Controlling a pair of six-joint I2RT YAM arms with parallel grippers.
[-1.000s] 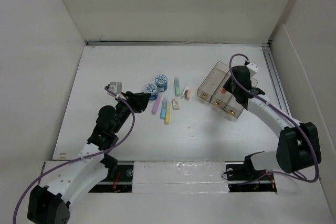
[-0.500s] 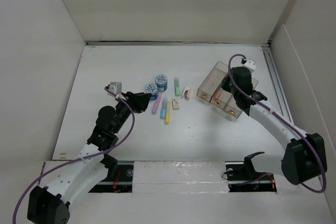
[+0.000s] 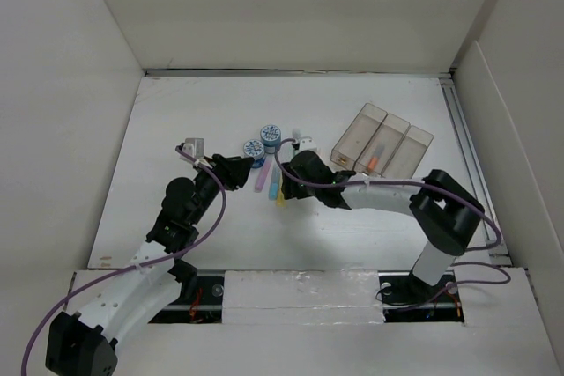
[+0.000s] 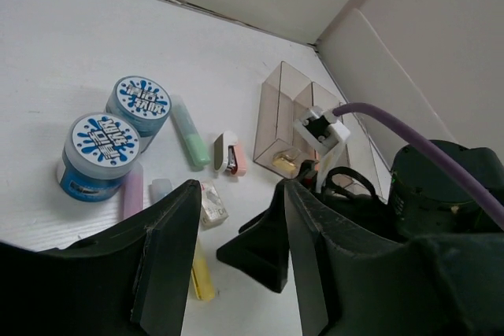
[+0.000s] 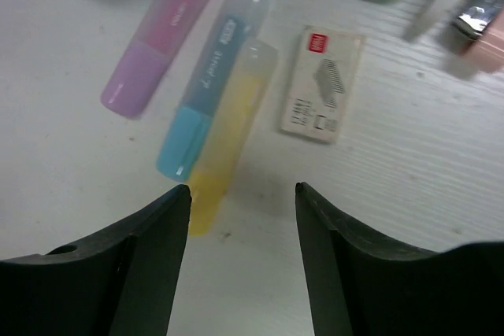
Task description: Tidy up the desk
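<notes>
The white desk (image 3: 194, 121) holds two blue-lidded jars (image 3: 272, 136) (image 3: 254, 151), with pink (image 3: 262, 180), blue (image 3: 273, 184) and yellow (image 3: 280, 197) highlighters lying side by side below them. My right gripper (image 3: 289, 184) is open and empty, low over the desk at the yellow highlighter (image 5: 224, 139), with a small staple box (image 5: 321, 84) ahead of it. My left gripper (image 3: 249, 165) is open and empty, hovering left of the jars (image 4: 98, 145). A green highlighter (image 4: 189, 131) and a pink stapler (image 4: 231, 153) lie farther back.
A clear three-compartment tray (image 3: 382, 149) stands at the right, with an orange item (image 3: 374, 163) in its middle compartment. White panel walls surround the desk. A metal rail (image 3: 463, 138) runs along the right edge.
My right arm has swung left from over the tray to the highlighters. The orange item it carried now lies in the tray's middle compartment. The left arm has not moved.
</notes>
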